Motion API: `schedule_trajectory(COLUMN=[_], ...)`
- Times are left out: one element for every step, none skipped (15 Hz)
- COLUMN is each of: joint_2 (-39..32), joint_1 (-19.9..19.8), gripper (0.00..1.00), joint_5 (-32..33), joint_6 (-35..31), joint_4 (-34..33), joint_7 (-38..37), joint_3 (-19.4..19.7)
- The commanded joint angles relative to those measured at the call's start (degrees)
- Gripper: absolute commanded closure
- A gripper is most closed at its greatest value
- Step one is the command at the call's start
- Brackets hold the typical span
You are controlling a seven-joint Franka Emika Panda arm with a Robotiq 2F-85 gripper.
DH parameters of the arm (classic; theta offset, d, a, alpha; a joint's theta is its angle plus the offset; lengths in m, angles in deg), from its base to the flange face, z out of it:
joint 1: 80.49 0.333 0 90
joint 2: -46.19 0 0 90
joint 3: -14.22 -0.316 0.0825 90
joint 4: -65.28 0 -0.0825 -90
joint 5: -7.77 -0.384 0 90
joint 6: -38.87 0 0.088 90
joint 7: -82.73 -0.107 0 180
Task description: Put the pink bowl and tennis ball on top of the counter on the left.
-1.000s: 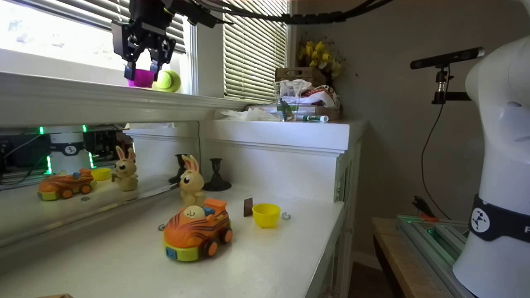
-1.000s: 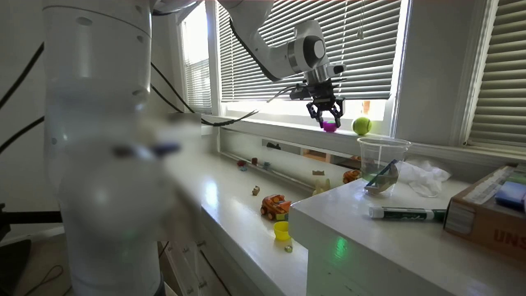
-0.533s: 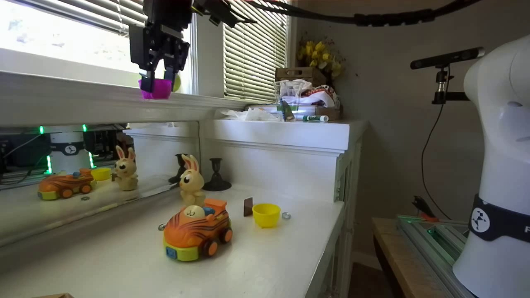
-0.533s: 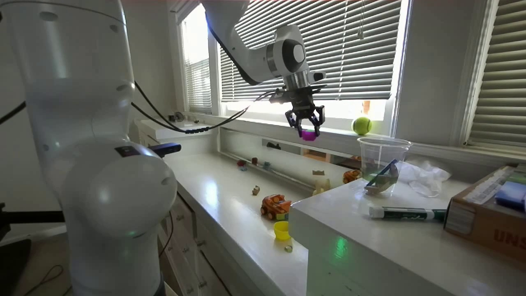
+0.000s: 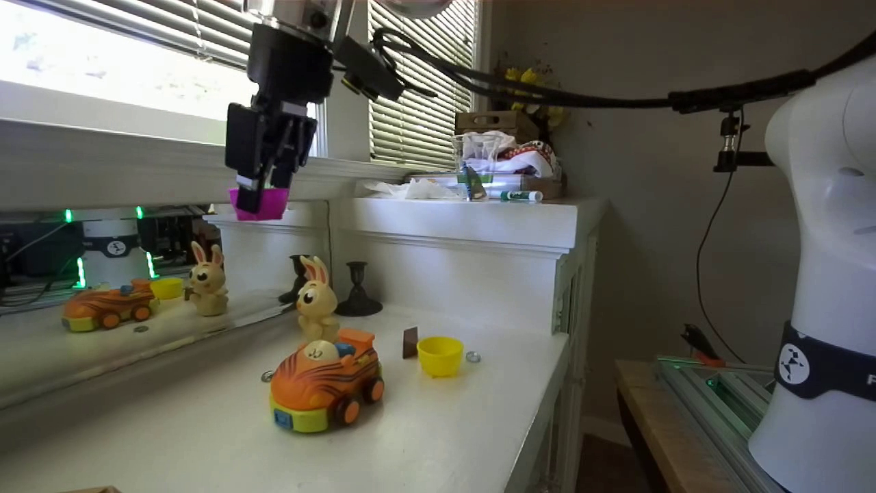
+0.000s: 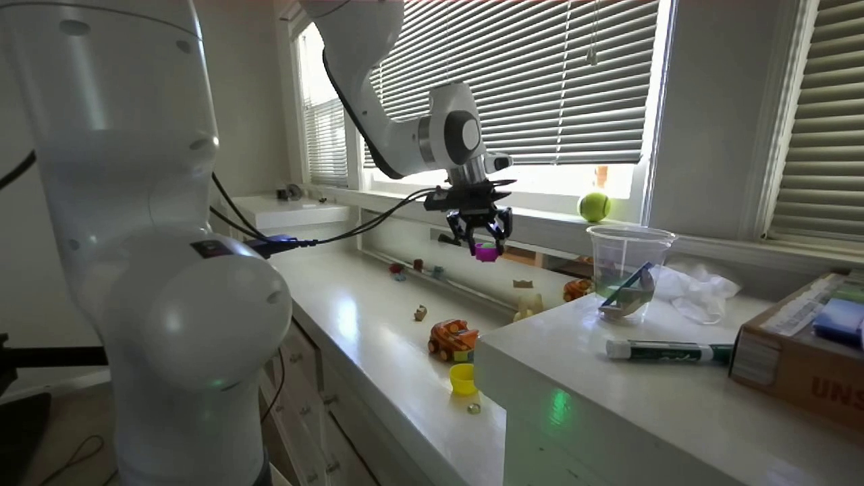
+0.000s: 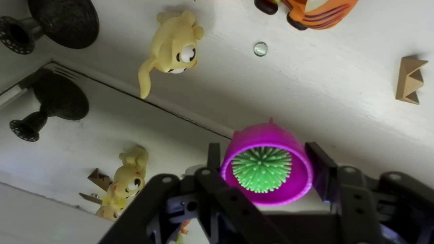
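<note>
1. Because the fingers (image 7: 320,173) press its outer wall from two sides, the bowl (image 7: 266,135) hangs gripped in the air above the tabletop (image 5: 410,438), in front of the mirrored strip (image 6: 405,236).

2. Smooth magenta-pink plastic, round-mouthed, it has an even rim and short nubs at its base; inside sits a green spiky ball (image 7: 261,169) with thin, blunt-tipped spines.

3. Fuzzy and yellow-green, the tennis ball (image 6: 594,207) rests on the white-painted sill (image 5: 102,164) near the window frame (image 6: 655,135), well apart from the fingers.

4. Glossy and pale, the tabletop bears an orange car (image 5: 325,383) with dark stripes, a cream rabbit (image 5: 318,305) with long ears, a dark candlestick (image 5: 357,291) with a flared foot, a shiny yellow cup (image 5: 440,356) and a clear round bead (image 7: 260,49).

5. At the candlestick's end rises a white block (image 5: 458,222), square-edged, bearing a thin-walled clear cup (image 6: 611,260) and a marker (image 6: 665,349). In the wrist view a thin dark line borders the mirrored strip.

6. Long and straight, the tabletop's front edge drops to drawers (image 6: 304,378).

7. Between bowl and car there is a gap in both exterior views; beyond the car, away from the block, a wide stretch of tabletop runs on, with a tan notched piece (image 6: 420,312) on it.
</note>
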Motion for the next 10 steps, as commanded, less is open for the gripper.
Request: schedule_trajectory(joint_2=[-2.63, -3.54, -4.59, -5.61, -6.78, -7.97, -9.08, -10.25, -11.39, -12.45], joint_1=[0.33, 0.43, 0.62, 0.79, 1.01, 1.24, 1.48, 1.68, 1.77, 1.80], gripper=[0.62, 0.62, 0.62, 0.62, 0.62, 0.62, 0.62, 0.62, 0.62, 0.62], joint_5=[-1.41, -1.04, -1.00, -0.88, -0.67, -0.81, -2.17, -2.54, -3.83, -4.03], joint_6=[-6.40, -7.99, -10.13, -12.06, -14.22, -15.94, -17.16, -18.08, -18.32, -19.40], joint_4=[2.78, 3.39, 4.18, 4.66, 5.09, 5.21, 5.23, 4.99, 4.59, 4.47], joint_7=[2.00, 1.97, 2.20, 2.36, 2.19, 2.26, 3.03, 2.90, 3.75, 4.10], joint_3=[-0.17, -0.30, -0.46, -0.60, -0.74, -0.89, -1.27, -1.49, -2.02, -2.31])
